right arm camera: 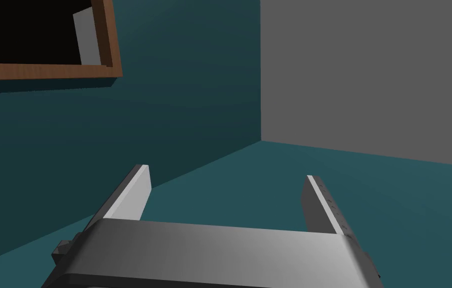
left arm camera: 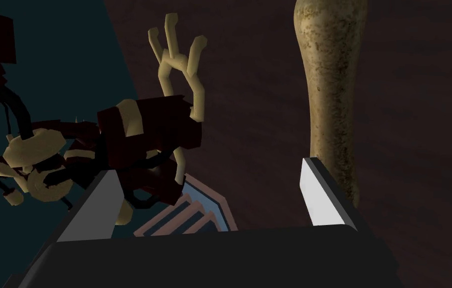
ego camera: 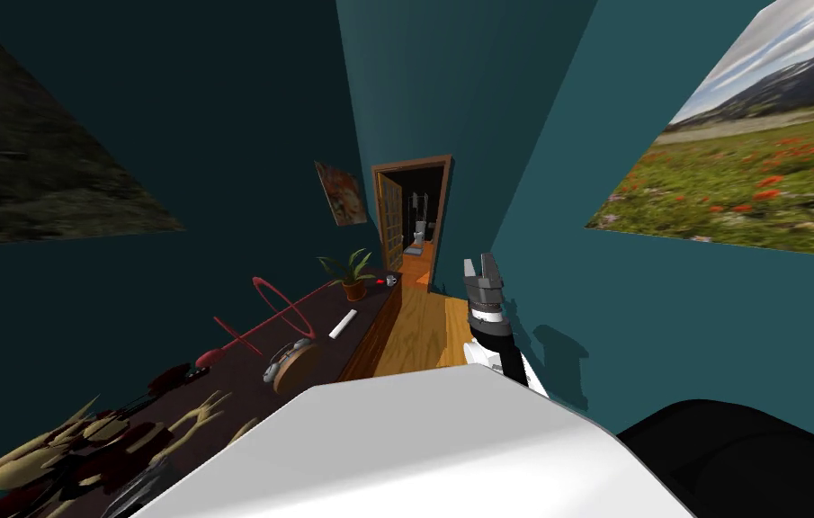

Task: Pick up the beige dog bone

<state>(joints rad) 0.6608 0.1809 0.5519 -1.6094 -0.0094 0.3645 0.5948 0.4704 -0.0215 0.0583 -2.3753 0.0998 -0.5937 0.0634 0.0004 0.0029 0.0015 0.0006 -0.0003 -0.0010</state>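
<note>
Dark brown wood-grain tabletop [left arm camera: 419, 125], matte. One blocky dark-red-and-beige figure [left arm camera: 145, 130] with forked antler-like prongs. One beige dog bone [left arm camera: 332, 100]: mottled, rounded shaft, lying on tabletop beyond one finger of left gripper [left arm camera: 210, 197], not between pair. Left jaws wide, empty. Right gripper [ego camera: 483, 270] raised, jaws wide.

A home hallway: landscape painting [ego camera: 755, 171], potted plant [ego camera: 351, 272] (on a dark sideboard [ego camera: 364, 306]), wooden floor [ego camera: 418, 333].

Left hand [left arm camera: 207, 167] open, beige bone [left arm camera: 332, 100] beside it
</note>
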